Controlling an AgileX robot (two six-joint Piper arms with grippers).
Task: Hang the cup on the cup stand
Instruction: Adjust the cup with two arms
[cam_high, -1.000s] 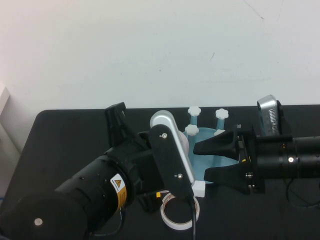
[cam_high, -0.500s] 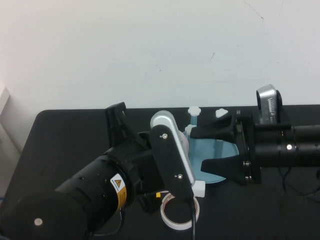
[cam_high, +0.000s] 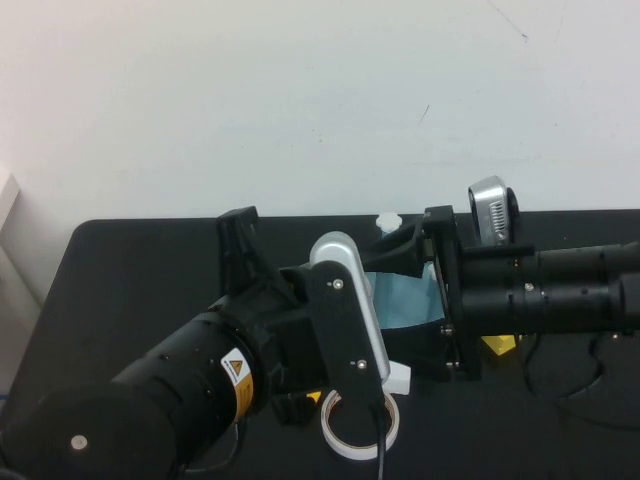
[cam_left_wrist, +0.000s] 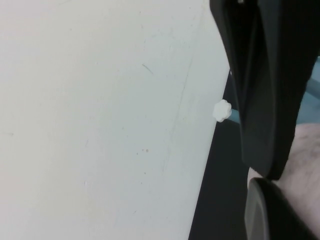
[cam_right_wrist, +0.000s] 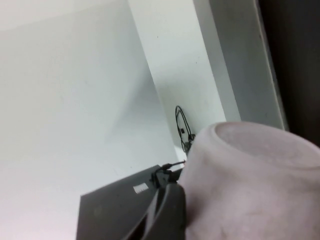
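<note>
- At the middle of the black table (cam_high: 140, 270), toward its 12 o'clock edge, sits the cup stand (cam_high: 400, 300). Only part of its light-blue base and one white post cap (cam_high: 388, 218) show in the high view; the arms hide the rest.
- The left arm comes in from 7 o'clock, and its wrist covers the 9 o'clock side of the stand.
- The left tool (cam_left_wrist: 262, 177) shows only in its own wrist view. Its fingers are pressed together, with the pale pink cup (cam_left_wrist: 305, 160) right against them, and they seem to pinch the cup by its wall.
- The cup is hidden behind the left wrist in the high view. In the right wrist view it fills the near corner, closed end toward the camera. It is held up in the air, not on a post.
- The right arm comes in level from 3 o'clock. The right tool (cam_high: 400, 305) is over the stand with its fingers spread wide and the cup between them.
- One dark right finger (cam_right_wrist: 162, 215) lies just beside the cup's wall; contact is unclear.
- A white tape ring (cam_high: 335, 435) lies flat at 6 o'clock of the stand, at the near edge.
- A small yellow object (cam_high: 497, 345) sits at 4 o'clock of the stand, under the right arm.
- A white wall (cam_high: 300, 100) stands behind the table.
</note>
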